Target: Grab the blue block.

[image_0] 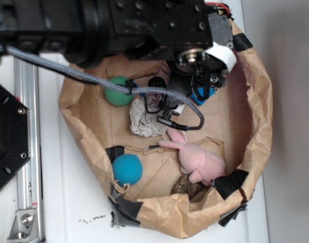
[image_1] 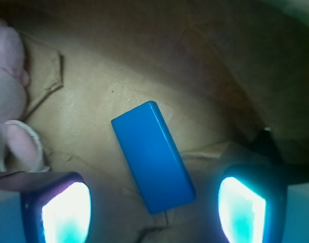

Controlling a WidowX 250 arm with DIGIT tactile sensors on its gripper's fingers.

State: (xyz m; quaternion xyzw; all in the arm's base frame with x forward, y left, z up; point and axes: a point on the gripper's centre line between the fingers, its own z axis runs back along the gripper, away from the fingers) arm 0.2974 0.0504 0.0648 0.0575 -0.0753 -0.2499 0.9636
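Note:
The blue block (image_1: pixel 153 157) lies flat on the brown paper floor of the bag, a smooth slab set at a slant. In the wrist view its near end sits between my two glowing fingertips (image_1: pixel 67 212), touching neither. My gripper (image_1: pixel 153 212) is open and hovers over that end. In the exterior view the arm hides most of the block; only a blue corner (image_0: pixel 199 95) shows under the gripper (image_0: pixel 204 87) at the bag's upper right.
A crumpled brown paper bag (image_0: pixel 255 116) walls everything in. Inside lie a green ball (image_0: pixel 119 91), a teal ball (image_0: pixel 127 169), a grey-white cloth wad (image_0: pixel 146 121), a pink plush rabbit (image_0: pixel 197 159) and a dark brown lump (image_0: pixel 186 186). A cable (image_0: pixel 159 91) crosses above.

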